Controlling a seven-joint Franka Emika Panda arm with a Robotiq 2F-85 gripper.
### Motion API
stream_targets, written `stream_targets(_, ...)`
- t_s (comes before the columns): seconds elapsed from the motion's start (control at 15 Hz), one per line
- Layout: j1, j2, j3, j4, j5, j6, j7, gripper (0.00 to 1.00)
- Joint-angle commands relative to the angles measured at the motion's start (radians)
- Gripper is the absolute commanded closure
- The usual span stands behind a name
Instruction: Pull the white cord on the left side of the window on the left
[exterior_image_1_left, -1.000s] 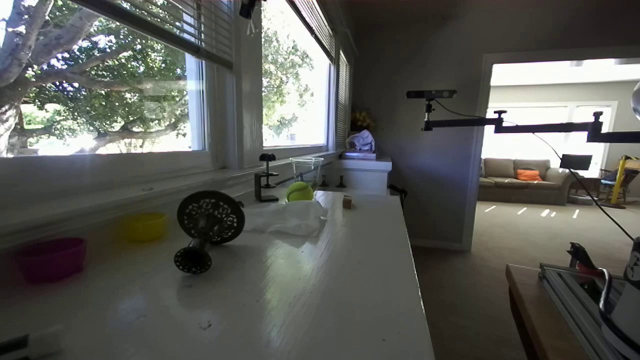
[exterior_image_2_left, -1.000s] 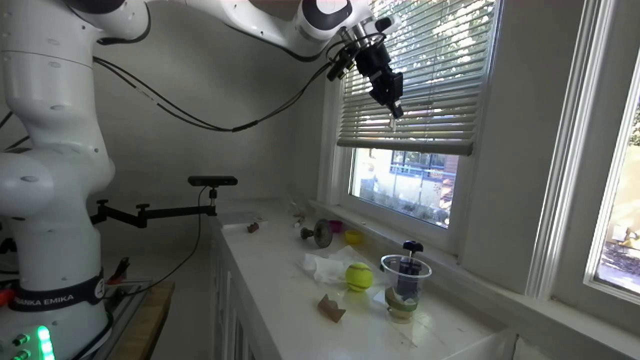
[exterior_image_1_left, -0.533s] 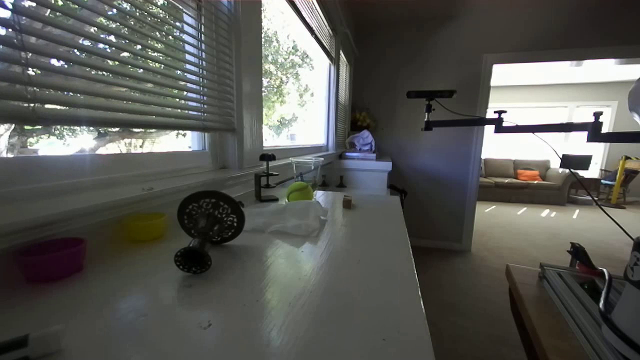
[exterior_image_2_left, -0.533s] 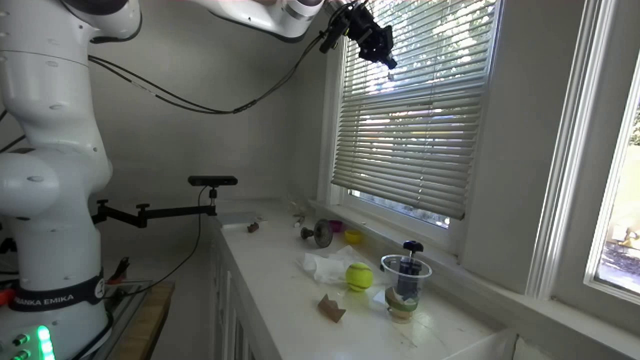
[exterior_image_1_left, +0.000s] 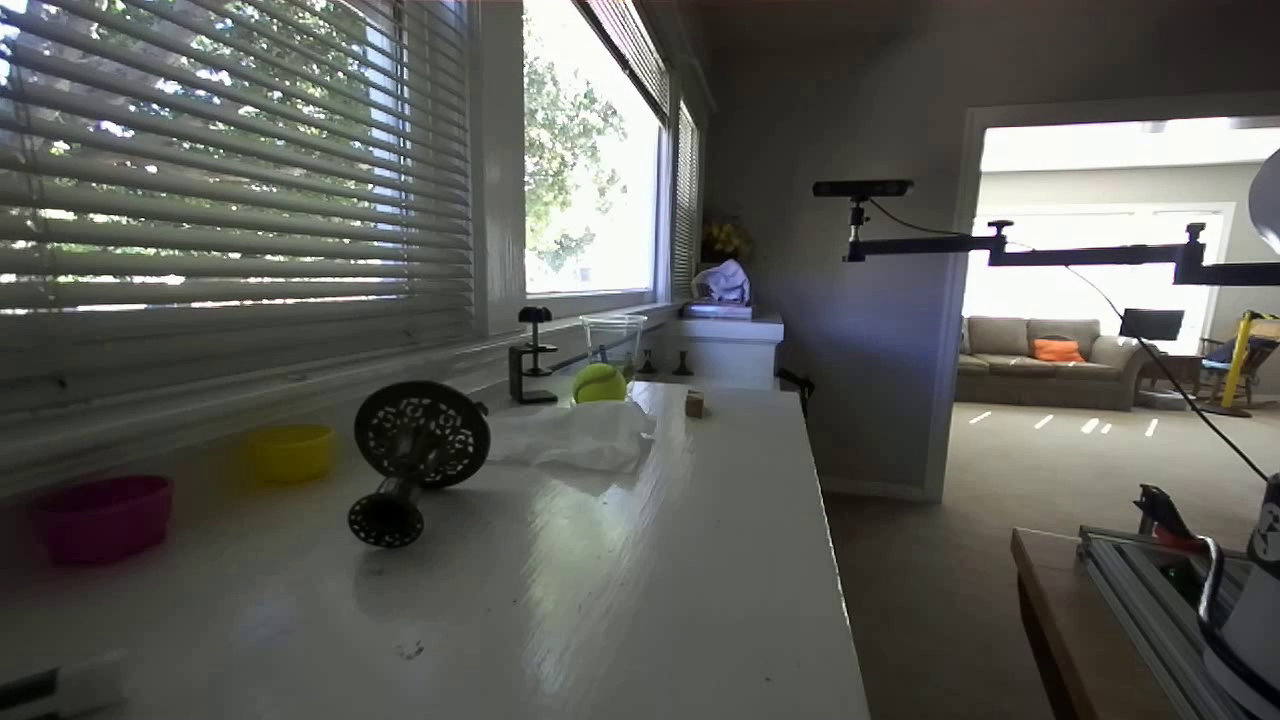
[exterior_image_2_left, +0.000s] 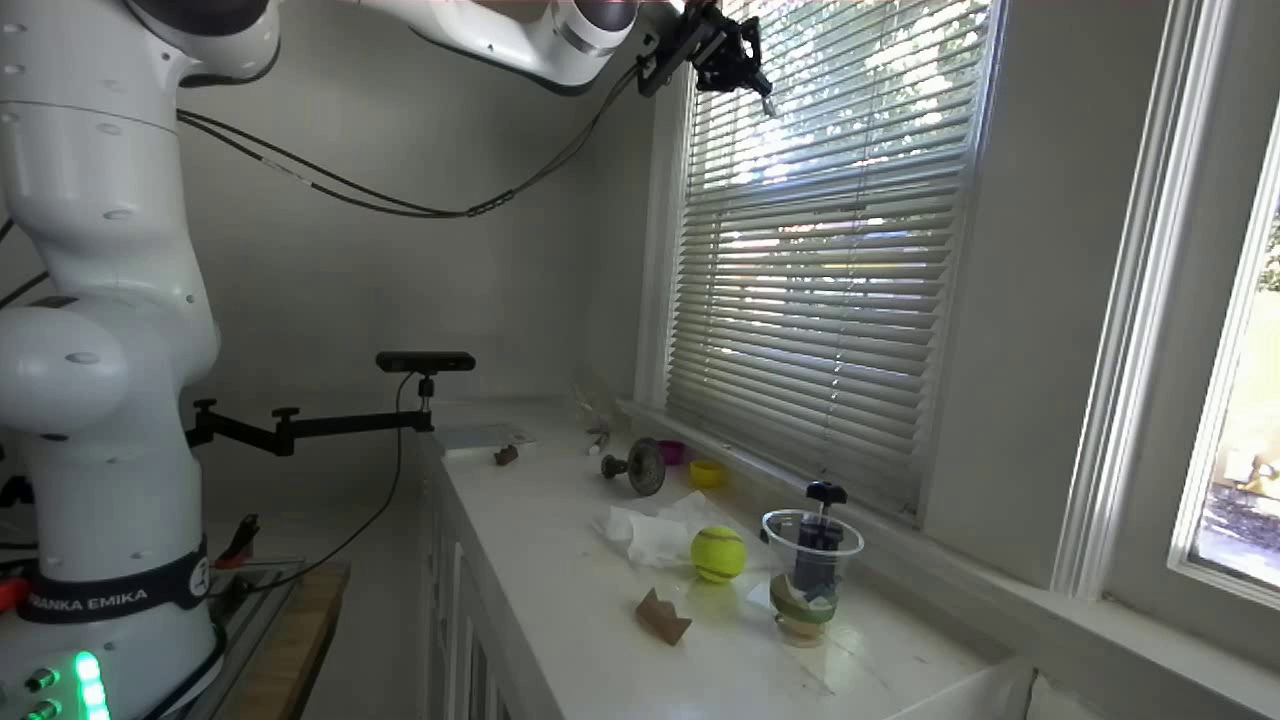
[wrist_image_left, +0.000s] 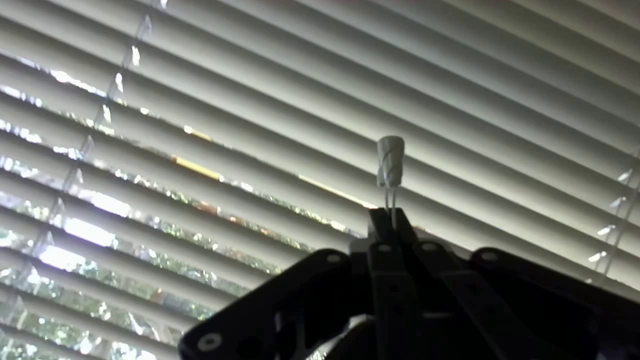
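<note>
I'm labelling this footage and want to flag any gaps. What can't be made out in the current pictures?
White cord: wrist view; the part in the grip is hidden by the hand.
Blind: both exterior views; its top is cut off by the upper edge.
Black-and-white thing: in an exterior view; blurred and cut off by the left edge.
</note>
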Motion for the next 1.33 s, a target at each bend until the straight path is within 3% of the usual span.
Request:
stream_targets(0.0, 0.018, 0.005, 0.001, -0.007, 0.043, 0.126, -0.107, 1.0)
stream_targets(0.13, 0.024, -0.006, -0.004, -0.023, 0.064, 0.145, -0.13, 1.0)
stream_targets(0.2, 0.026, -0.013, -0.002, -0.026, 0.068, 0.126, -0.126, 0.73)
stream_targets(0.33, 0.04, -0.041, 0.001, -0.038, 0.135, 0.068, -0.141, 0.68)
stream_targets(0.6, 0.092, -0.107, -0.007, -0.064, 0.369, -0.041, -0.243, 0.39)
stream_targets(0.93, 0.114, -0.131, -0.028, -0.051, 0.564, -0.285, -0.212, 0.05)
stream_targets(1.27, 0.102, -0.114, -0.036, -0.047, 0.676, -0.482, -0.184, 0.0)
